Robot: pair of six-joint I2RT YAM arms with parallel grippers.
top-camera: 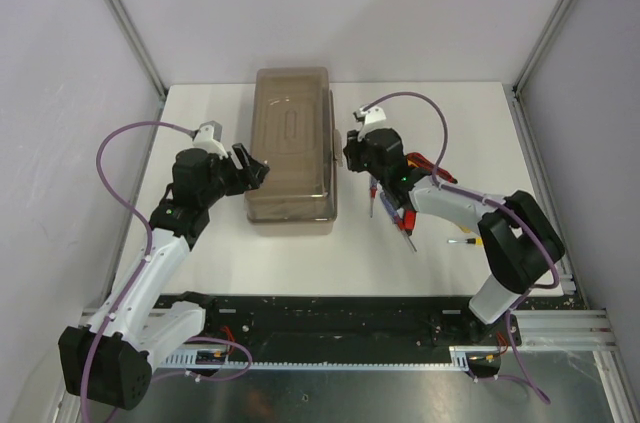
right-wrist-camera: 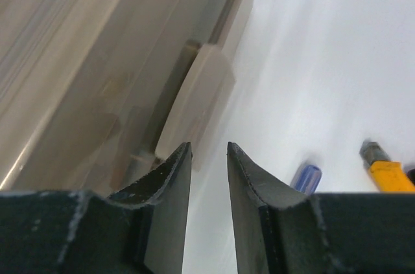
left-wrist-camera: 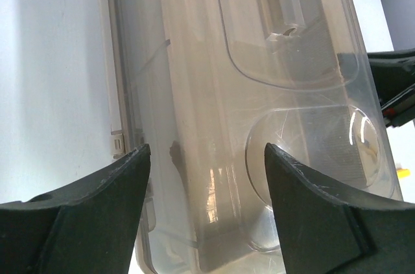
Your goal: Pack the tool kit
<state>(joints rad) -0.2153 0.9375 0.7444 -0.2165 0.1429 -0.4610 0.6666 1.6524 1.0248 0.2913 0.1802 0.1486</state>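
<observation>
While at toolbox (right-wrist-camera: 97, 41) edge, right hand (right-wrist-camera: 209, 149).

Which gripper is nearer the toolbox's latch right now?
Right. The right gripper is just off the latch, on the toolbox's right side; the left gripper is at the opposite long side, across the lid.

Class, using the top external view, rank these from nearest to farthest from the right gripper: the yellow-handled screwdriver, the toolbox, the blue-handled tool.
1. toolbox, immediately left of the right gripper.
2. blue-handled tool, on the table beneath the right arm's wrist.
3. yellow-handled screwdriver, farther right, beside that arm's elbow.
</observation>
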